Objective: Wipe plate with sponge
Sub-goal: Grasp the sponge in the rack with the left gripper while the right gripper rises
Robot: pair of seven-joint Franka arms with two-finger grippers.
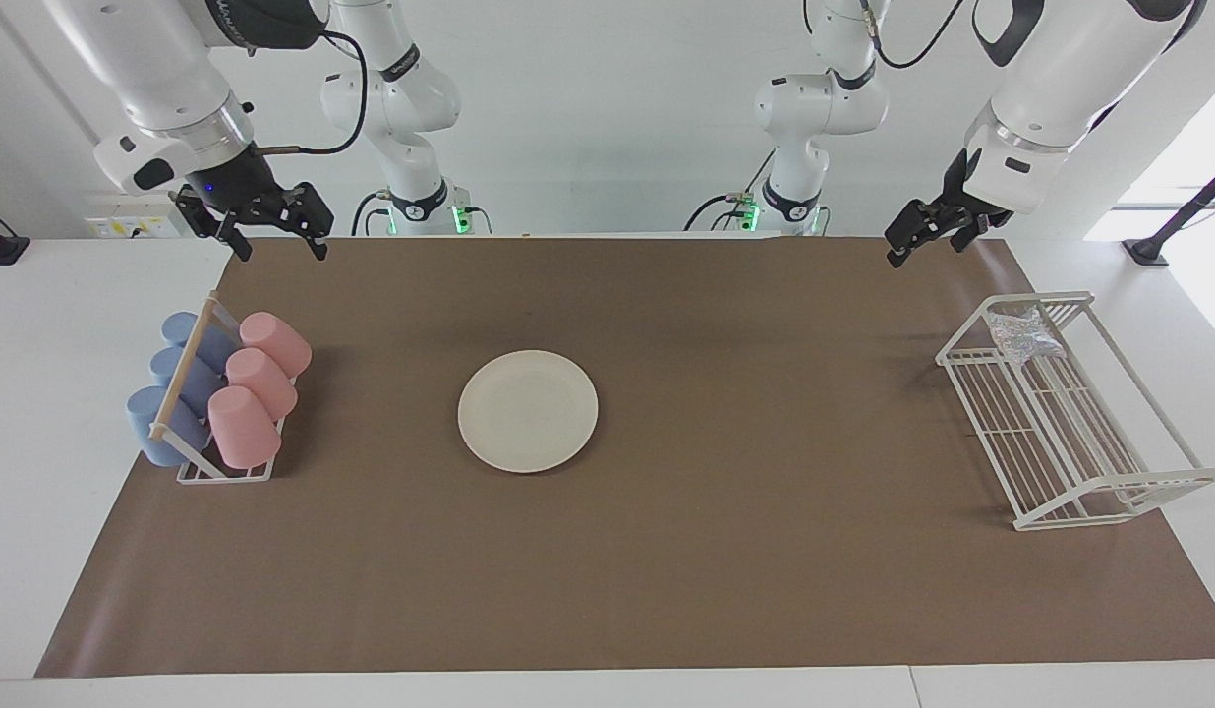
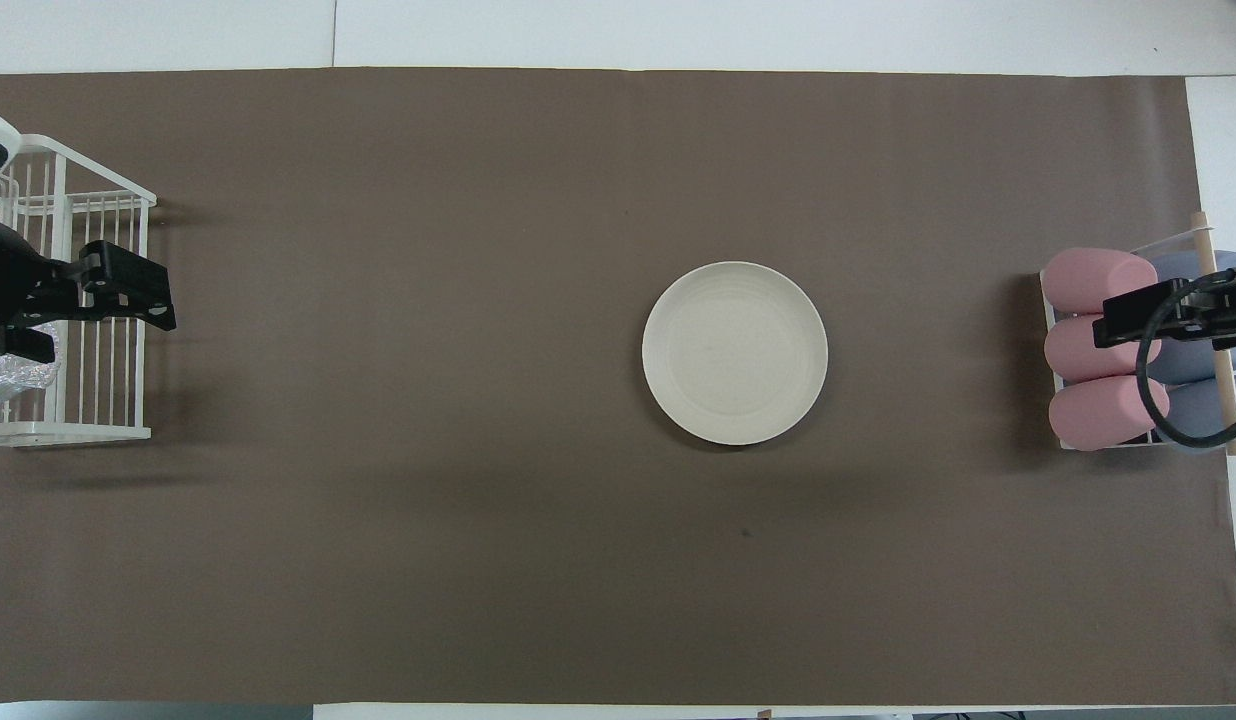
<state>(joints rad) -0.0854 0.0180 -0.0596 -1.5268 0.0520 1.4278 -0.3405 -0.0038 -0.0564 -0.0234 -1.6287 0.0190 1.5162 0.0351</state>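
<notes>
The round cream-white plate (image 1: 528, 411) (image 2: 735, 353) lies flat on the brown mat, with nothing on it. The silvery speckled sponge (image 1: 1025, 334) (image 2: 8, 375) lies in the white wire rack (image 1: 1035, 299), at the rack's end nearer to the robots. In the overhead view the left arm's hand partly covers it. My left gripper (image 1: 920, 246) hangs open and empty, high in the air near the rack, clear of the sponge. My right gripper (image 1: 280, 246) hangs open and empty above the cup holder's end of the mat.
A small holder (image 1: 224, 474) with three pink cups (image 1: 259, 388) and three blue cups (image 1: 170, 393) turned upside down stands at the right arm's end of the table. The wire rack stands at the left arm's end. Brown mat (image 1: 765, 472) surrounds the plate.
</notes>
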